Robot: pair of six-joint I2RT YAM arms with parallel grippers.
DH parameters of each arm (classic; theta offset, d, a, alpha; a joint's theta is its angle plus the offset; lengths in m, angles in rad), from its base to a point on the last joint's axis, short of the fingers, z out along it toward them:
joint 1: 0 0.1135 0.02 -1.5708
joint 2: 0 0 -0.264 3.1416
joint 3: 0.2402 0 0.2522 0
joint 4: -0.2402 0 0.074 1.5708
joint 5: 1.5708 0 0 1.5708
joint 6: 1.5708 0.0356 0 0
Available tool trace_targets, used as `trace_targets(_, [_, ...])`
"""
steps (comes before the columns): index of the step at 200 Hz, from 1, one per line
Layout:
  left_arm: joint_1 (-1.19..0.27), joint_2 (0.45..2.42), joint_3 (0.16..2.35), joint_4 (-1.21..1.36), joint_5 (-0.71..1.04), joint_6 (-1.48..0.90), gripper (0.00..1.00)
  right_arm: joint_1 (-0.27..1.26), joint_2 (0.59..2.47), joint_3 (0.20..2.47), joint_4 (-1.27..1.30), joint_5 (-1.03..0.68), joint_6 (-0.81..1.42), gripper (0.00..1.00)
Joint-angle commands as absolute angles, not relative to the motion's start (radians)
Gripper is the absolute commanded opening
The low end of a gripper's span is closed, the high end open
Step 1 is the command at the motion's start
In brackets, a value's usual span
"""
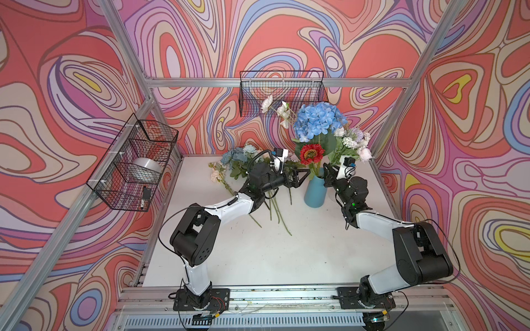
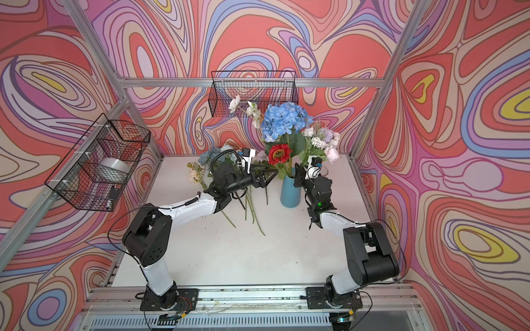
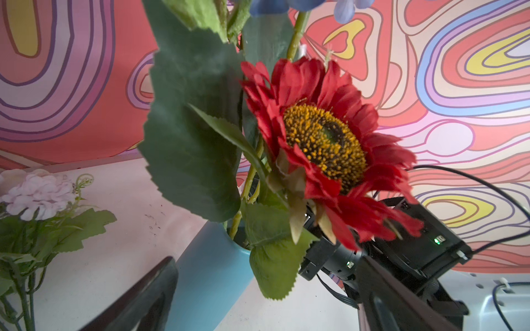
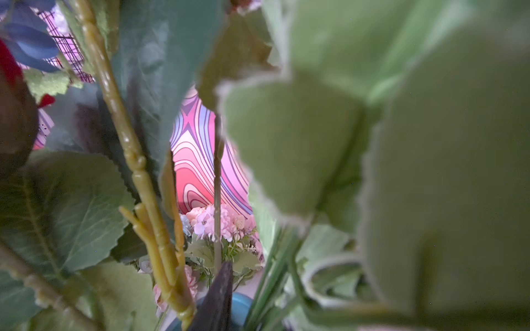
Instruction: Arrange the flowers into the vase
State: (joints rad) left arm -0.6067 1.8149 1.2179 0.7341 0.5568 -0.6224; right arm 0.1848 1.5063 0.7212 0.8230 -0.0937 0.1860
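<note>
Flowers (image 1: 319,123) fill the blue vase (image 1: 315,193); left pincer (image 1: 303,178) gapes wide, right pincer (image 1: 327,173) unreadable among leaves.

Vase (image 1: 315,195) plain teal-blue. Hydrangea (image 1: 319,119) sky blue, dk green leaves. Sunflower (image 3: 324,137) red petals, centre speckled yellow-orange w/ dark middle. Bunch (image 1: 354,142) at vase's 1 o'clock: white, lilac, pale pink. Roses (image 1: 238,153) at table's 11 o'clock dusty blue; blossoms (image 1: 217,173) by them cream-pink. Stems (image 3: 299,33) green. Walls (image 1: 71,71): swirly bands, coral, lilac, blue, yellow. Baskets (image 1: 282,94) black wire mesh. Table (image 1: 258,258) white. Arms (image 1: 229,205) black & white.
</note>
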Motion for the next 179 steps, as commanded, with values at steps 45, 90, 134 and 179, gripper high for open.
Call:
trace_targets(45, [-0.615, 1.86, 1.267, 0.797, 0.577, -0.637, 1.0, 0.184, 1.425, 0.775, 0.628, -0.082, 0.099, 0.48])
trace_targets(90, [-0.617, 1.867, 1.266, 0.799, 0.581, -0.635, 1.0, 0.184, 1.381, 0.838, 0.535, -0.06, 0.092, 0.73])
trace_targets(134, [-0.616, 1.871, 1.256, 0.8, 0.594, -0.629, 1.0, 0.182, 1.357, 0.894, 0.464, -0.014, 0.102, 0.76])
trace_targets(179, [-0.617, 1.858, 1.231, 0.796, 0.606, -0.612, 1.0, 0.181, 1.371, 0.89, 0.498, 0.002, 0.114, 0.61])
